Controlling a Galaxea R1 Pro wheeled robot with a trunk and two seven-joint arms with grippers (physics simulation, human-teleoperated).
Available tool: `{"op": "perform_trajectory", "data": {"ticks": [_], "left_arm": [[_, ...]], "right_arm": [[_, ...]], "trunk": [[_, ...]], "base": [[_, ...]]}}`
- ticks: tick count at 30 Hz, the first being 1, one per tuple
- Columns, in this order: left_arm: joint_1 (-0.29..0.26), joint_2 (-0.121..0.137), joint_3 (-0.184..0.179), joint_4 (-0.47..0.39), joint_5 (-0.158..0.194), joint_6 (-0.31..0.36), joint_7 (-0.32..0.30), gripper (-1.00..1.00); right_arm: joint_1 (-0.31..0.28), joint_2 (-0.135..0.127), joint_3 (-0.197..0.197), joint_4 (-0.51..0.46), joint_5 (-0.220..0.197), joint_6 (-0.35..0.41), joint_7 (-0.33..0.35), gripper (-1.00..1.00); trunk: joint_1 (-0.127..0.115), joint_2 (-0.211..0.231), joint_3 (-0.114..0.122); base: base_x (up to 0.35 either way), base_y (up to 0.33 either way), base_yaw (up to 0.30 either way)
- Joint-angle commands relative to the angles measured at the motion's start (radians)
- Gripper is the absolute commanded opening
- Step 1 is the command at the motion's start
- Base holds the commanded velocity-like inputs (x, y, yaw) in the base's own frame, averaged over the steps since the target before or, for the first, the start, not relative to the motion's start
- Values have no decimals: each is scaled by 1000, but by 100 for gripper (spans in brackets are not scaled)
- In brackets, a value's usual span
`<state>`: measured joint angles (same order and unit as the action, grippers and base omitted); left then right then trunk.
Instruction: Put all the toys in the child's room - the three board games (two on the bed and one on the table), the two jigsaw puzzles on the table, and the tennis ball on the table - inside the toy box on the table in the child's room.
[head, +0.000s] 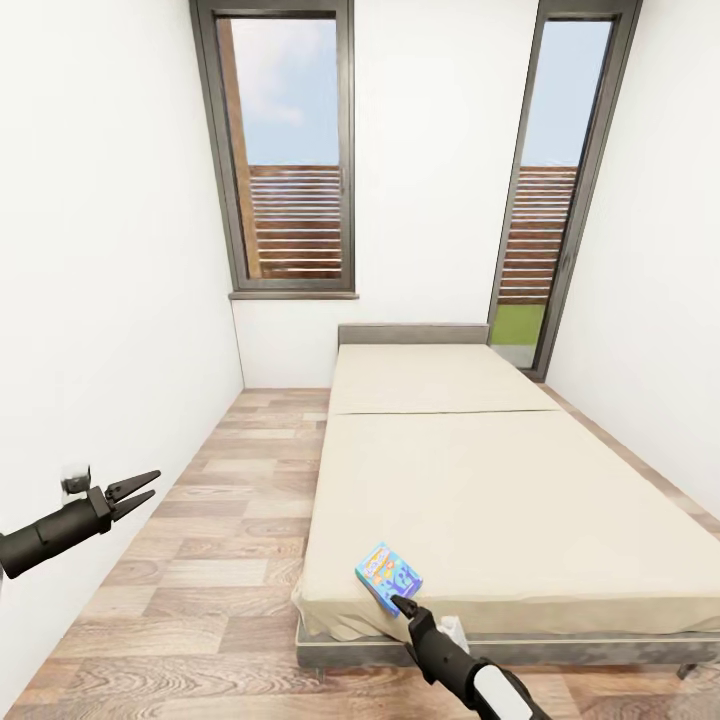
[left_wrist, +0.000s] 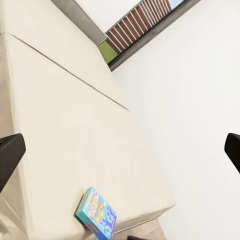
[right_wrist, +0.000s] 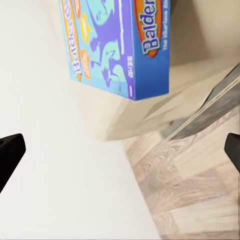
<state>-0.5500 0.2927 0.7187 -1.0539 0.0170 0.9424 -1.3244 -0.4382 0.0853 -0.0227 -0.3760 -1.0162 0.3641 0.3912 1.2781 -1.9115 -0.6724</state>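
Note:
A blue board game box (head: 387, 575) with cartoon print lies flat on the near left corner of the beige bed (head: 500, 480). My right gripper (head: 404, 604) reaches up from below, its tip right at the box's near edge. In the right wrist view the box (right_wrist: 117, 45) lies just ahead, and the dark fingers (right_wrist: 10, 155) stand wide apart: open, holding nothing. My left gripper (head: 140, 487) hovers open over the floor at the left, well away from the bed. In the left wrist view the box (left_wrist: 96, 213) sits at the mattress corner.
A strip of wooden floor (head: 230, 520) runs between the bed and the left wall (head: 100, 300). A wrist camera (head: 75, 483) sits on my left arm. A window (head: 290, 150) and a glass door (head: 545, 200) stand behind the bed's headboard.

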Motion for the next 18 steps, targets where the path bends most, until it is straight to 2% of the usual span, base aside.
{"op": "perform_trajectory", "data": {"ticks": [1,11,18], "left_arm": [[-1,0,1,0,1,10,-2,100],[-1,0,1,0,1,9,-2,100],[-1,0,1,0,2,9,-2,100]], "right_arm": [[0,0,-1,-1,-3,6,0,100],[-1,0,4,-4,11,7,3,100],[-1,0,4,-4,11,7,3,100]], "trunk": [[0,0,-1],[0,0,-1],[0,0,-1]], "base": [[0,0,0],[84,48,0],[19,11,0]]}}
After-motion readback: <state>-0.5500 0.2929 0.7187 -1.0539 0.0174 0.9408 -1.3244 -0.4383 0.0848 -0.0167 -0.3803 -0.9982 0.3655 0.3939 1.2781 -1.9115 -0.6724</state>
